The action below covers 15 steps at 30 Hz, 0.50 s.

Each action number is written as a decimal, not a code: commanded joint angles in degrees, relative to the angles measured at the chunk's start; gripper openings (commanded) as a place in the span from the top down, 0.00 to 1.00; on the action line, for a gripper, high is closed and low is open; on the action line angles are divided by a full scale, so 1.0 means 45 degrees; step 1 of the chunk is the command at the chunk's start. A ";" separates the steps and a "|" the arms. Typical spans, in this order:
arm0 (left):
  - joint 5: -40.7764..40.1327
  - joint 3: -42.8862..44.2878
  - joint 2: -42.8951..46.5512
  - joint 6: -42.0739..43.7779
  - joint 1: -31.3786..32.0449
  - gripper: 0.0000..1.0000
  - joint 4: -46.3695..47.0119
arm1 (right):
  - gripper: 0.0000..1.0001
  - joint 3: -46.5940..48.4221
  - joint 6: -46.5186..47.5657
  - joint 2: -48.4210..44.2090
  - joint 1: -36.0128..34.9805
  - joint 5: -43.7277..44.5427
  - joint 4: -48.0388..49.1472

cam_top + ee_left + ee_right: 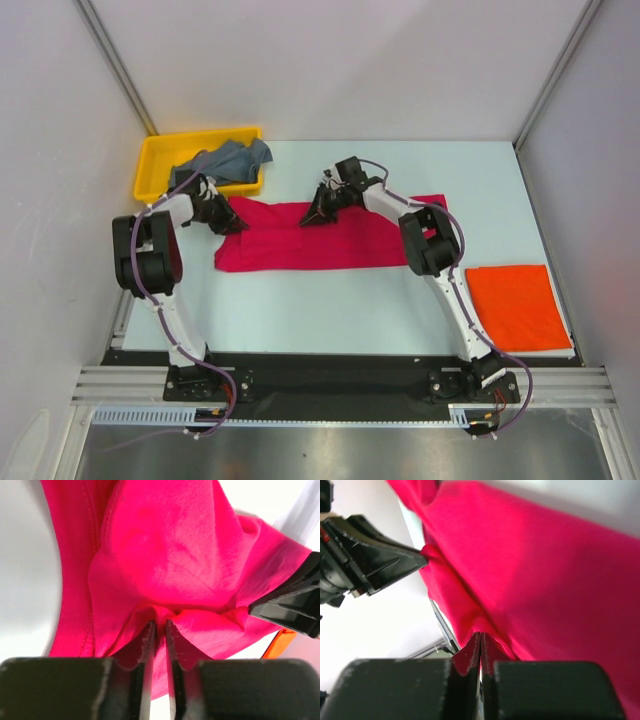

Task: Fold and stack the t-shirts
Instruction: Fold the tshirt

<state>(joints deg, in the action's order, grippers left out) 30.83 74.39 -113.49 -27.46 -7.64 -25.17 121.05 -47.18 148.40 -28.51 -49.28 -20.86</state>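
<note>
One orange-red t-shirt [517, 305] lies folded into a flat square at four o'clock on the pale table [330, 320], near the front edge and just beside the right arm. Farther in, across the middle, the crimson-pink t-shirt [340, 248] stretches as a long band from nine o'clock toward three. The left gripper [228, 222] is clamped on the band's nine o'clock end, and the left wrist view shows its jaws pinched over a bunched fold of cloth. The right gripper [318, 212] grips the middle of the band at about twelve o'clock, jaws pressed together on a thin ridge of fabric. Farthest back, at ten o'clock, the grey-blue t-shirt [225, 160] sits crumpled in the yellow tray [160, 172], one end draped over the tray's right rim.
</note>
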 commanded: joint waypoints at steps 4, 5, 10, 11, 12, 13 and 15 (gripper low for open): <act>-0.0346 0.0129 -0.0111 0.0009 0.0076 1.00 0.0671 | 1.00 -0.0494 -0.0200 0.0031 0.0359 0.0694 0.0924; -0.0444 0.0110 -0.0112 0.0029 0.0057 1.00 0.0690 | 1.00 -0.0688 -0.0180 -0.0027 0.0418 0.0793 0.0964; -0.1185 -0.0240 -0.0151 0.0165 0.0038 1.00 0.0612 | 1.00 -0.0671 0.0113 0.0147 0.0477 0.0951 0.0808; -0.1187 -0.0377 -0.0035 0.0146 0.0057 1.00 0.0690 | 1.00 -0.0632 0.0190 0.0186 0.0457 0.0950 0.0769; -0.1206 -0.0456 -0.0014 0.0146 0.0057 0.99 0.0729 | 1.00 -0.0535 0.0268 0.0225 0.0457 0.0970 0.0614; -0.1342 -0.0534 0.0005 0.0146 0.0057 0.95 0.0652 | 1.00 -0.0457 0.0405 0.0265 0.0477 0.0989 0.0516; -0.1868 -0.0535 0.0375 0.0223 0.0076 0.78 0.0379 | 1.00 -0.0300 0.0581 0.0246 0.0554 0.1009 0.0147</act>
<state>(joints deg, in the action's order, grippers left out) 26.04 72.42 -113.91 -27.31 -7.62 -23.44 117.75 -46.72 148.57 -26.26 -45.28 -18.98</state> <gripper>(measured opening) 0.180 0.010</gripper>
